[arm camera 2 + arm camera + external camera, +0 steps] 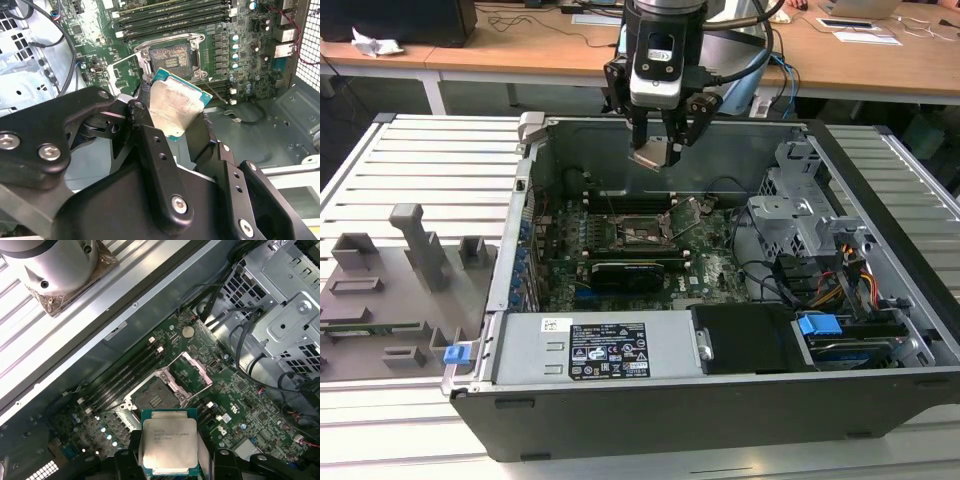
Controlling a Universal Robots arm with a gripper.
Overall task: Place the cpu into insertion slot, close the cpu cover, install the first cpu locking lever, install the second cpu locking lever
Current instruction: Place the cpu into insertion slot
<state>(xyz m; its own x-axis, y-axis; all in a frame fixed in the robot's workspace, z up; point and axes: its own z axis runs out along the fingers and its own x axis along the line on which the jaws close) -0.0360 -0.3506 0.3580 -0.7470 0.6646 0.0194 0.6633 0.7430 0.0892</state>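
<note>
You have the chip (169, 442) clamped between the two fingers (144, 122). The fingers are closed on opposite edges of the chip, which leaves its silver-grey metal top uncovered in both wrist views (175, 105). One end of the chip projects past the fingertips.

In the exterior view, the chip (655, 155) hangs tilted in the air over the open computer case (670, 410). It sits above the rear part of the green board (715, 258), well apart from the board and touching nothing but the fingers.

The socket (152, 396) is empty. Its square black field of contacts is exposed in both wrist views (171, 56). In the exterior view, the socket (638, 230) lies below the chip and slightly nearer the camera.

The cover (200, 366) is swung open. It rests as a thin metal frame with a large window just beside the socket, on the side toward the metal drive cage.

The case lies on its side on a slatted metal counter (420, 160). A grey plastic fixture tray (380, 290) sits beside it on the exterior view's left. Inside the case, a metal drive cage (800, 210) and bundled cables (850, 280) occupy the exterior view's right.
</note>
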